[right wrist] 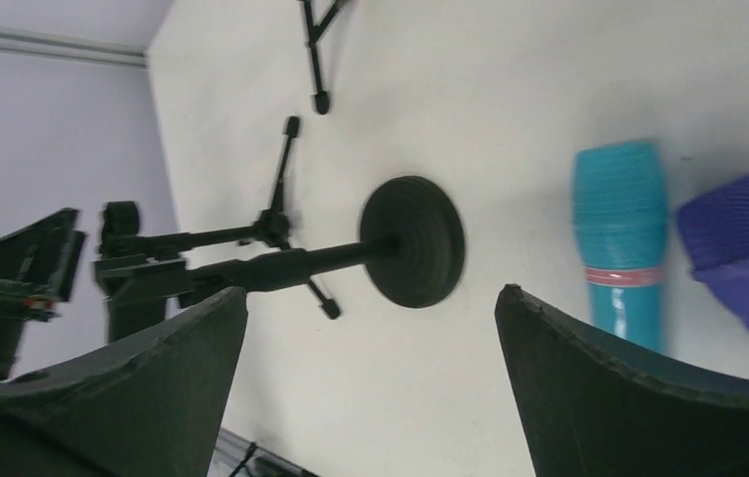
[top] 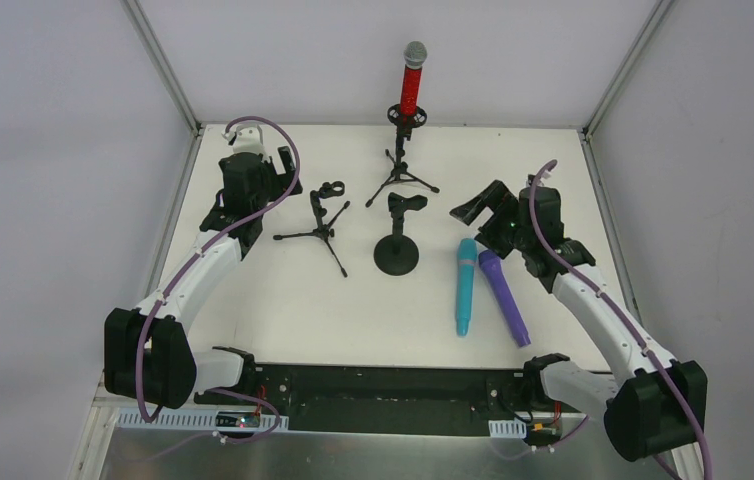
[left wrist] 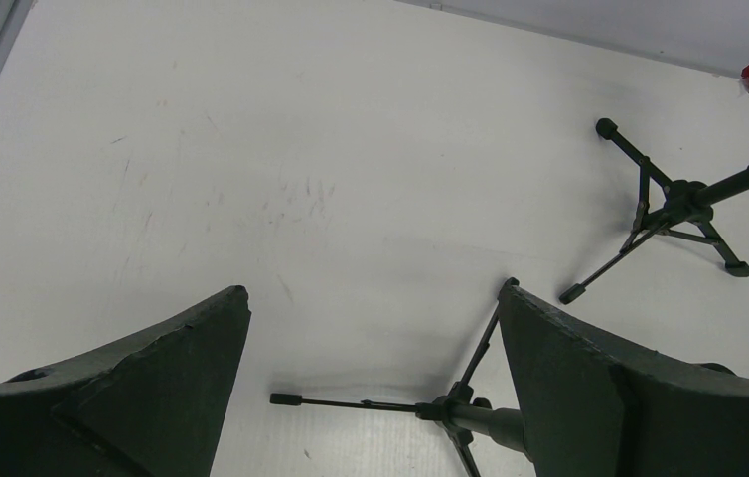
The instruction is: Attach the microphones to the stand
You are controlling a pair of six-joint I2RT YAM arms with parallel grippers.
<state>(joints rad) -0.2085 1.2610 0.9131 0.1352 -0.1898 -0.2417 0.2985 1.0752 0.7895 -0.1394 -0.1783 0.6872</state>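
At the far left of the white table (top: 283,300), the left gripper (left wrist: 373,296) hangs with its fingers spread wide and nothing between them. Its wrist view looks down past both fingers onto bare tabletop and the legs of two stands.

Just to its right stands a small tripod stand (top: 325,228), upright, its clip holding nothing. Right of that is a round-base stand (top: 396,245), also upright, with an unfilled clip at the top.

Behind these two, near the back wall, a second tripod stand (top: 403,168) carries the red microphone (top: 413,85). This microphone sits upright in its holder with the silver mesh head on top.

Further right, the cyan microphone (top: 465,285) lies flat on the table, head toward the back. The purple microphone (top: 504,297) lies just beside it on the right, their heads close and their tails angling apart.

At the right, near those two heads, the right gripper (right wrist: 371,293) hovers with fingers spread wide, gripping nothing. Its wrist view shows the round base between its fingers and both microphone heads off to the right.
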